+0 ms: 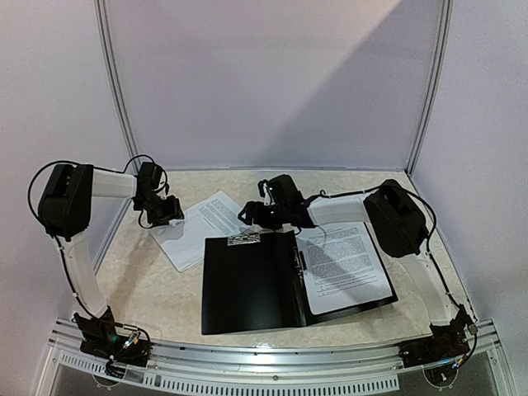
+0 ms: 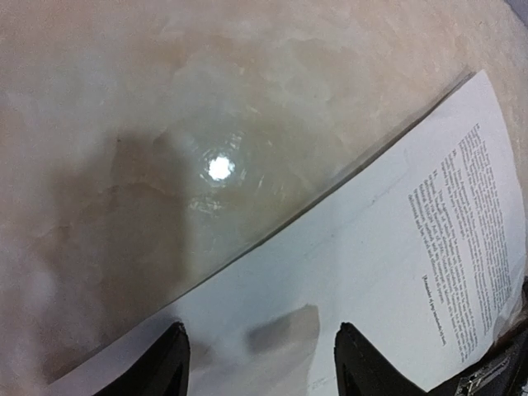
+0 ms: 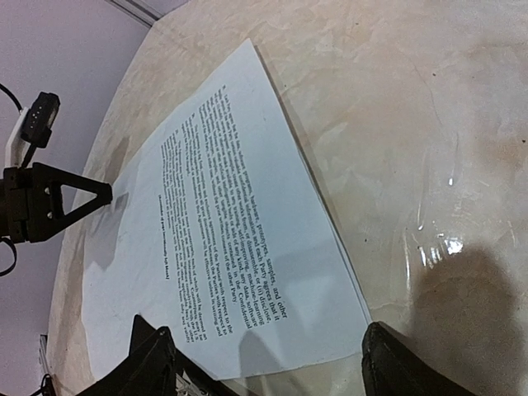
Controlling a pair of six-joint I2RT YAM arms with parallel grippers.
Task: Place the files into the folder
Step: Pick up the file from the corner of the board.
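Observation:
The black folder (image 1: 247,285) lies open in the middle of the table, with a metal clip (image 1: 299,262) at its spine. One printed sheet (image 1: 345,266) lies on its right half. More white files (image 1: 206,224) lie on the table just beyond its left half. My left gripper (image 1: 167,216) is open, low over the files' left edge. In the left wrist view the files (image 2: 371,264) lie below the open gripper (image 2: 264,363). My right gripper (image 1: 252,216) is open at the folder's far edge. In the right wrist view it (image 3: 272,367) is open at the files' (image 3: 223,239) near end.
White booth walls enclose the table on the back, left and right. The beige tabletop (image 1: 157,285) runs to a metal rail (image 1: 272,355) at the near edge by the arm bases. My left gripper's fingers (image 3: 58,202) show in the right wrist view at the files' left edge.

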